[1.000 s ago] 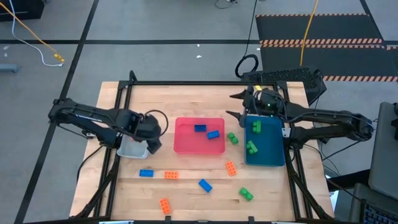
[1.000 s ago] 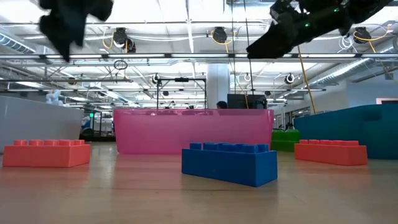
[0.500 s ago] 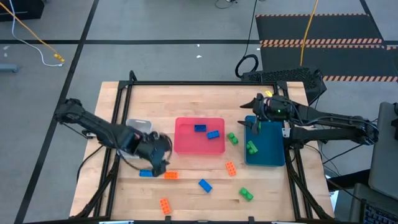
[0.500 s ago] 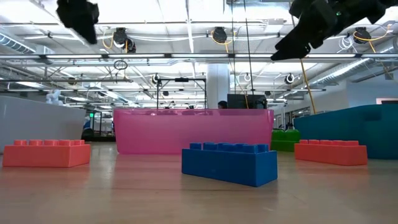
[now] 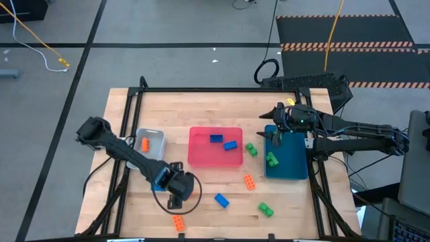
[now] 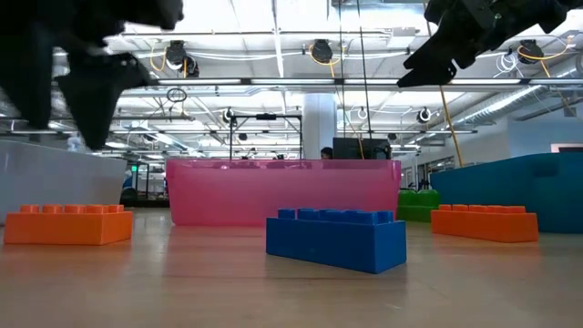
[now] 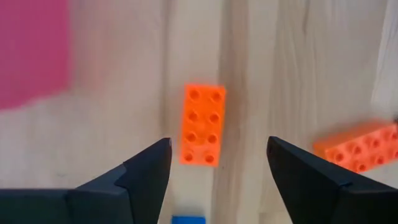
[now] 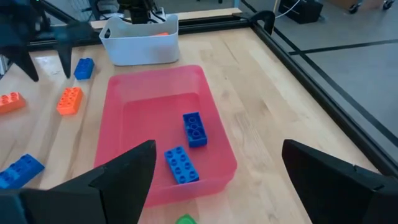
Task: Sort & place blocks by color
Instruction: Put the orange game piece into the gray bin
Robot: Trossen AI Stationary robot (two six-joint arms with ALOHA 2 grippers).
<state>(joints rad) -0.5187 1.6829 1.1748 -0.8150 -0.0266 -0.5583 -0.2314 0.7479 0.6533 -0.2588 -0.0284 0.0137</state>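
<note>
My left gripper (image 7: 219,144) hangs open above an orange brick (image 7: 202,124) that lies flat on the table, studs up. Its fingers stand on either side of the brick's near end and are clear of it, as the left wrist view shows (image 6: 64,114). In the high view this gripper (image 5: 176,196) hides that brick. A second orange brick (image 5: 178,222) and a blue one (image 7: 188,219) lie close by. My right gripper (image 5: 272,131) is open and holds nothing over the far end of the teal tray (image 5: 292,171).
The grey tray (image 5: 156,136) holds an orange brick (image 5: 143,142). The pink tray (image 5: 201,156) holds two blue bricks, and the teal tray two green ones (image 5: 272,159). Loose on the table lie a green (image 5: 250,149), orange (image 5: 249,181), blue (image 5: 221,199) and green brick (image 5: 266,210).
My left gripper has swung from over the grey tray toward the table's near edge and to the right. It has sunk and rolled about its own axis, and now hangs over the orange brick. My right gripper first drew back a little over the teal tray's far end, then kept still.
</note>
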